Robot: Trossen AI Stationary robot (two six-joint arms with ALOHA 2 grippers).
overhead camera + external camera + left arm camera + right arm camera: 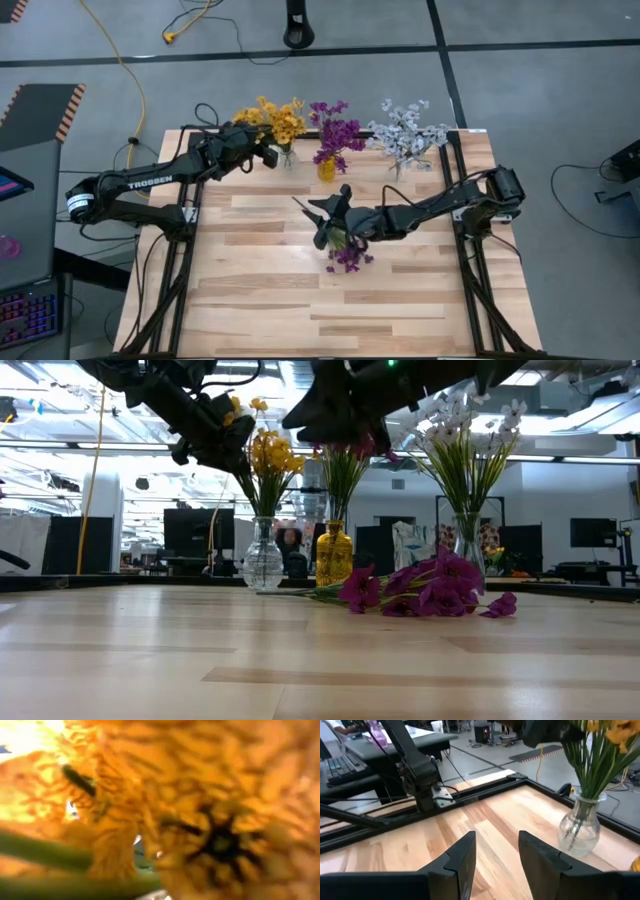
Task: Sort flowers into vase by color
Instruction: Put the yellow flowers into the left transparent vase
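A bunch of yellow flowers stands in a clear glass vase at the table's far edge. My left gripper is up against these blossoms, which fill the left wrist view. To their right, purple flowers stand in a yellow vase, and white flowers in another clear vase. Loose purple sprigs lie flat on the wood. My right gripper hovers open above mid-table, just on the far-left side of those sprigs, holding nothing.
Black metal rails run along the table's left and right sides. The left arm's base stands at the left edge. Light wood stretches toward the near edge. Desks with a keyboard are off to the left.
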